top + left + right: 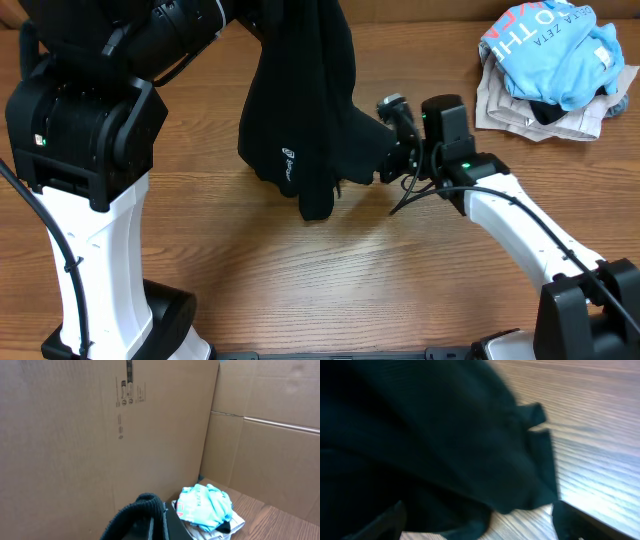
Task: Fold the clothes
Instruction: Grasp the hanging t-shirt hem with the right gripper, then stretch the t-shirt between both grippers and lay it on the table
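Note:
The black garment [300,110] hangs bunched from above, and its lower end is above the wooden table [350,280]. A small white logo [288,157] shows on its front. My left gripper [157,527] is shut on a ribbed black edge of the garment [140,510] and holds it high. It is out of frame in the overhead view. My right gripper [385,160] is low at the garment's right edge. In the right wrist view its fingers [480,525] are spread wide with black fabric [420,435] lying between them.
A pile sits at the table's back right corner, with a light blue T-shirt [555,45] on a beige garment [500,105]. It also shows in the left wrist view [205,505]. Cardboard walls [75,435] stand behind the table. The left arm's base [90,200] is at the left.

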You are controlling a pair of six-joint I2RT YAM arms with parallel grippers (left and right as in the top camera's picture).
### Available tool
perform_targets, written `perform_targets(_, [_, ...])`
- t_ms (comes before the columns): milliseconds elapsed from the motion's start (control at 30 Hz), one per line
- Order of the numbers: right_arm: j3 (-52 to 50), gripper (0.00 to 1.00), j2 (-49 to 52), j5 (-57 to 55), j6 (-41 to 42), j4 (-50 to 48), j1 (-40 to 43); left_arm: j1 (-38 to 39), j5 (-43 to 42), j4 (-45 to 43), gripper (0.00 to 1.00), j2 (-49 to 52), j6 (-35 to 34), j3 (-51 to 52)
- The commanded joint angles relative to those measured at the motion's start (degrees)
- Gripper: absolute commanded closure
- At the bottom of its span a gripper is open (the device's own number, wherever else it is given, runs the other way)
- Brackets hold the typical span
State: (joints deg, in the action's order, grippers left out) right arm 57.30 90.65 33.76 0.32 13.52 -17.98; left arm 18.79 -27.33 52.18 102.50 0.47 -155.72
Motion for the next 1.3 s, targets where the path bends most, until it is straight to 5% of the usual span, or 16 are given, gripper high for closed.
perform_targets(0, [1.6,0.0,1.03,-0.11,-2.25,-4.04,-3.04,0.33,0.24,-0.35,0.96,-1.29,1.27,-0.83])
perform_targets(167, [1.6,0.05,6.58,-1.16,-0.83,-13.62,-4.74,0.31,-1.97,1.73,0.96,-1.55,1.22,-0.83])
perform_targets(267, [1.62,0.33,8.9,-3.96,1.73,-16.35,-4.39,0.31,-2.54,3.32,0.96,-1.77,1.07,-0.83])
perform_targets(367, [1.66,0.75,8.96,-6.34,1.88,-16.44,-2.73,0.31,-2.47,4.81,0.96,-2.12,1.18,-0.83])
perform_targets(467, [1.7,0.94,7.65,-6.12,3.48,-15.43,0.55,0.31,-2.19,6.19,0.96,-2.58,1.31,-0.83])
perform_targets(867, [1.73,0.96,-11.78,-3.85,1.14,5.44,12.17,-8.72,7.19,22.38,0.96,-5.55,1.33,-0.83])
perform_targets(1067, [1.7,0.96,-22.88,-6.8,1.18,18.53,11.98,-16.57,12.79,32.61,0.96,-4.79,3.69,-0.74])
perform_targets(1267, [1.16,0.96,-21.24,-10.62,1.16,30.34,8.68,-17.27,12.79,42.45,0.96,0.87,7.32,0.7])
